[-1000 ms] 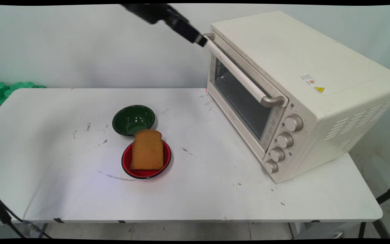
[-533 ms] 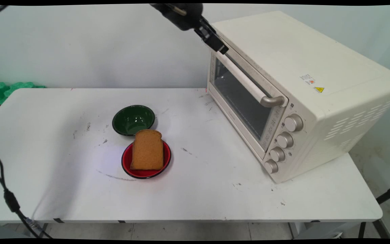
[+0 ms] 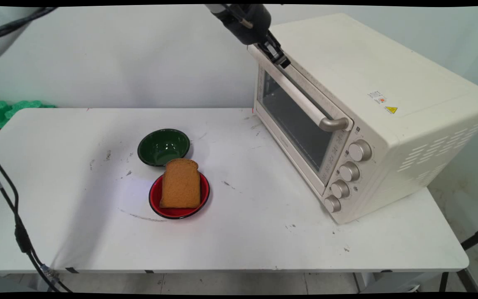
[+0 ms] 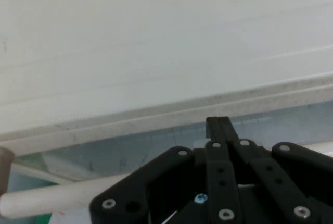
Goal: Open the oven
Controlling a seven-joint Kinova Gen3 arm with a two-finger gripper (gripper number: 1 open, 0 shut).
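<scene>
— What sits on the table (image 3: 77, 232)?
— A green bowl (image 3: 164, 146), then bread (image 3: 180, 183) hiding most of a red plate (image 3: 178, 211).
— And the gripper (image 3: 279, 60)?
— Fingers pressed together at the toaster oven (image 3: 371, 112) handle's (image 3: 293, 93) far end, arm cut off above.

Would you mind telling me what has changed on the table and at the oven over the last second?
The gripper moved rightward along the top of the toaster oven, from the far end of the door handle to just behind the handle at the door's upper edge; its fingers are shut together. The oven door remains closed. The bread slice on the red plate and the green bowl stayed put.
</scene>
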